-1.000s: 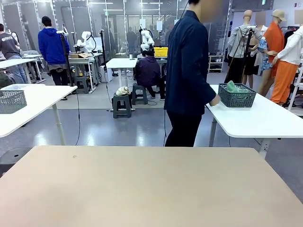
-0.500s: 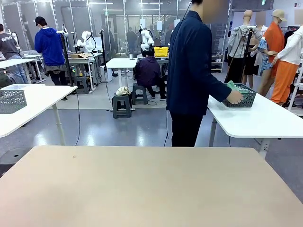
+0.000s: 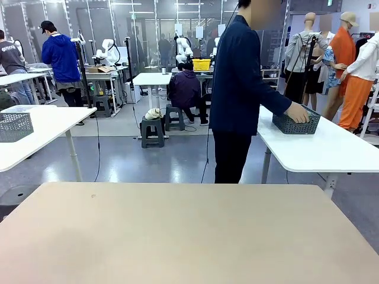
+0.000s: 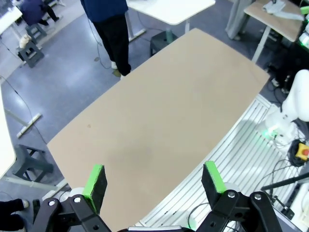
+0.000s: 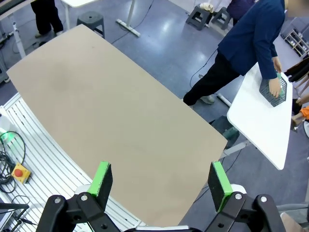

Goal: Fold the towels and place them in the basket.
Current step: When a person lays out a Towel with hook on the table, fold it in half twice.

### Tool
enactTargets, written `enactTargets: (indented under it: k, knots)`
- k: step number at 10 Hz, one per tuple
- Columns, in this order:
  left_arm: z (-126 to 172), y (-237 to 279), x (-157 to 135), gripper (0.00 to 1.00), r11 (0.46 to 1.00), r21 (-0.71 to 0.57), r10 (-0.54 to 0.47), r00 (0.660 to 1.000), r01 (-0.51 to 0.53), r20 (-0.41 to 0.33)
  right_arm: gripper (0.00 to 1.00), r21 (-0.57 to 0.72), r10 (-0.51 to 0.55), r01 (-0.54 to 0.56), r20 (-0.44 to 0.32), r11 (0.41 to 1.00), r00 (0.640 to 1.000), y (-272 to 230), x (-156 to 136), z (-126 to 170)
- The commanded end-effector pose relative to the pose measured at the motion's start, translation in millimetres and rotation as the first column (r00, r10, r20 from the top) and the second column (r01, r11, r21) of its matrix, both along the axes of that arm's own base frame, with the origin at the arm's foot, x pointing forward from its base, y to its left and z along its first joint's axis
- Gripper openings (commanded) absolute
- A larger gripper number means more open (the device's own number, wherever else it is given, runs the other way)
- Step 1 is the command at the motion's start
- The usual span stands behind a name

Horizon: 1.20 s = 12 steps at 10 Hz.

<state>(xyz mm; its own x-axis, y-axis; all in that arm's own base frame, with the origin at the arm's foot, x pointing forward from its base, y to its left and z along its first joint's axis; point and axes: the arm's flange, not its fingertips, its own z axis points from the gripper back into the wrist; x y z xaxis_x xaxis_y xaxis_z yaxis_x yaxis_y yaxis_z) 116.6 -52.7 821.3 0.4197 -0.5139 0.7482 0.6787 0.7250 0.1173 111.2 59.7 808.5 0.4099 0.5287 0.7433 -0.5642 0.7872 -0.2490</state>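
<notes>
**No legible writing anywhere**

No word, number or brand can be read in any view. In the front view, the grey T-shirt [image 3: 10,56] of a person at the far left carries a band of white print across the chest, too small to make out. Three white paper sheets [image 3: 177,28] hang on the glass partition at the back, their contents unreadable. A small green sign [image 3: 328,3] at the top edge is too blurred to tell any lettering.
</notes>
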Motion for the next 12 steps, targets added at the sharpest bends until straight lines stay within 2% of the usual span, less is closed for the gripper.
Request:
enactTargets:
  k: [1, 9, 10, 11, 12]
  knots:
    - [6.8, -1.6, -16.6, 1.00, 1.000, -0.005, -0.017, 0.999, 0.017, 0.030, 1.00, 0.001, 0.018, -0.018, 0.018, 1.000, 1.000, -1.7, -11.2, 2.8]
    - [6.8, -1.6, -16.6, 1.00, 1.000, -0.005, -0.017, 0.999, 0.017, 0.030, 1.00, 0.001, 0.018, -0.018, 0.018, 1.000, 1.000, -1.7, -11.2, 2.8]
    - [6.8, -1.6, -16.6, 1.00, 1.000, -0.005, -0.017, 0.999, 0.017, 0.030, 1.00, 0.002, -0.004, 0.004, 0.005, 1.000, 1.000, -1.2, -2.0, 0.7]
    - [3.2, 0.6, -6.1, 1.00, 1.000, 0.001, 0.009, 1.000, -0.009, 0.018, 1.00, -0.006, 0.004, -0.005, -0.022, 1.000, 1.000, -2.9, -3.9, 3.8]
    - [7.6, 1.7, -8.2, 1.00, 1.000, 0.022, 0.010, 1.000, -0.010, -0.015, 1.00, -0.014, 0.008, -0.009, -0.040, 1.000, 0.999, -4.5, -6.2, 7.9]
